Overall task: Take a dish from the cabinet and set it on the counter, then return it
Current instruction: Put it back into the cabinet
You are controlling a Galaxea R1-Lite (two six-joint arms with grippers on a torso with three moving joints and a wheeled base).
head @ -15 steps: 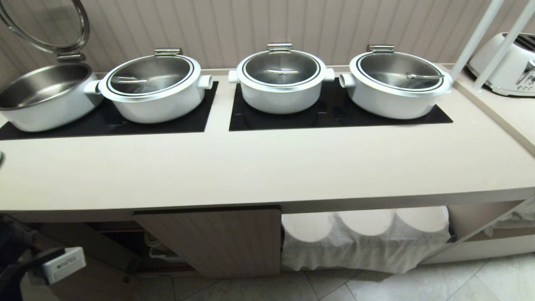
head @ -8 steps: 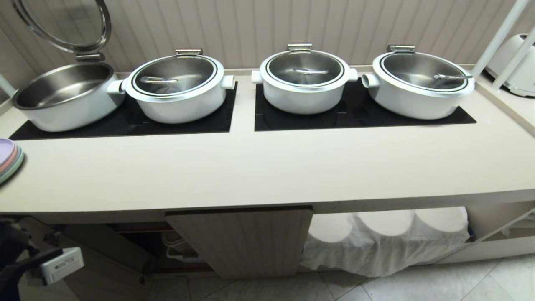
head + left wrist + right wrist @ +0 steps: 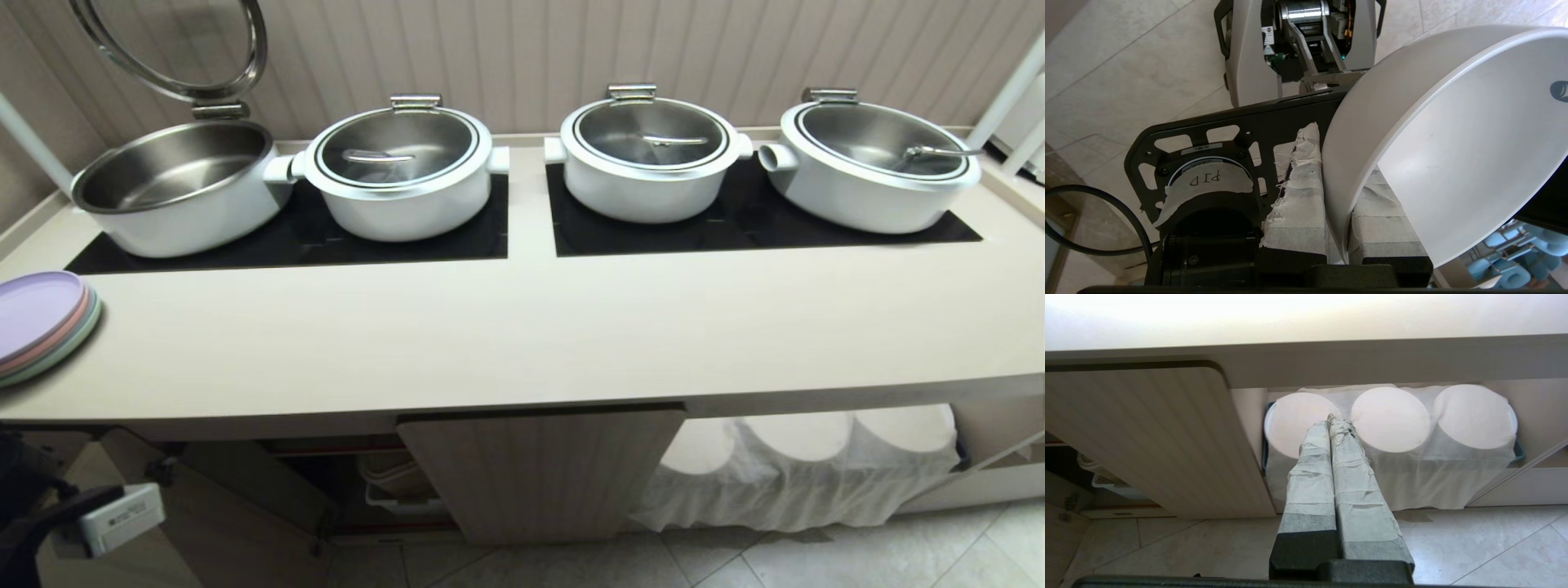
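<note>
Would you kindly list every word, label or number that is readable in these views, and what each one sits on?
"PID": handwritten on a white tape strip stuck to the left gripper's round black motor housing, left wrist view; it appears upside down.
White sticker above the tape: print too small to read.
Dark blue mark on the white dish: cut off, unreadable.
Label on the white box at the head view's lower left: blurred, unreadable.

the dish (image 3: 1437,163) is sitting clamped between the left gripper (image 3: 1337,228) fingers, with the robot's base (image 3: 1298,45) lying beyond them.
</note>
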